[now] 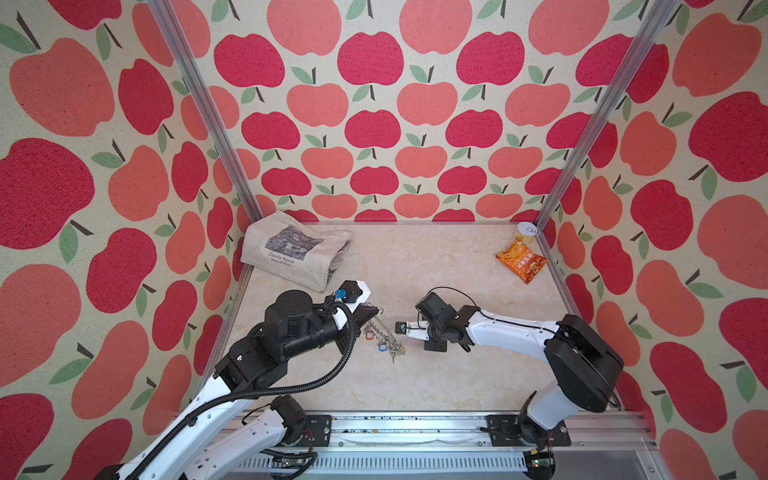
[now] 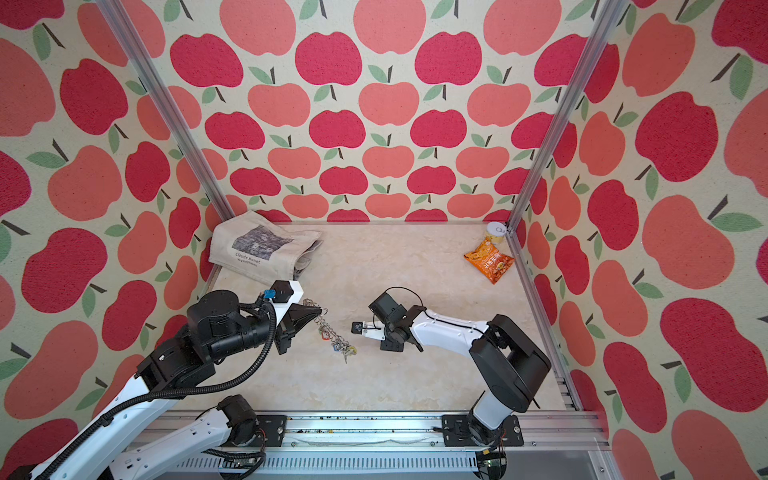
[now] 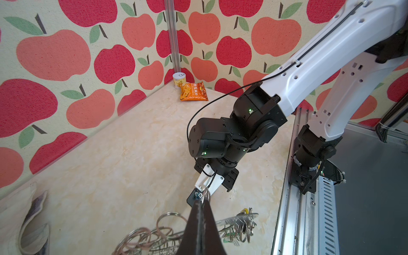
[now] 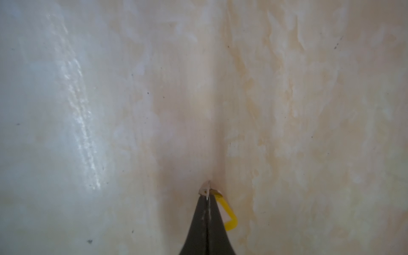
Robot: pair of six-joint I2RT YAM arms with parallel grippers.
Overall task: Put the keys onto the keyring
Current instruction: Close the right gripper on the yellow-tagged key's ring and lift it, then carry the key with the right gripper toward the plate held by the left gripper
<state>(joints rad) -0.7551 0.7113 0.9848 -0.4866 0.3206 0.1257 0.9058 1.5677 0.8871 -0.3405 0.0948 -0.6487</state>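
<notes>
The right gripper (image 4: 207,195) is clamped tight on the metal end of a key (image 4: 205,188), whose yellow tag (image 4: 228,215) sticks out beside the fingers. It points straight down, with the key tip close over the marbled table (image 1: 415,270); I cannot tell whether the tip touches.

The left gripper (image 3: 202,201) is also closed, pinching one wire loop at the rim of the keyring (image 2: 336,341). In both top views the keyring hangs tilted from that grip, sloping down toward the right gripper. Whether its lower end rests on the table is unclear. Several keys (image 1: 380,345) already hang on it, with a red tag and a blue tag among them.

The two grippers are near the middle of the table, close but apart. The keyring lies between them.

Farther out, a folded cloth bag (image 1: 291,249) lies in the far left corner. An orange snack packet (image 1: 521,262) and a small can (image 1: 525,232) sit in the far right corner.
</notes>
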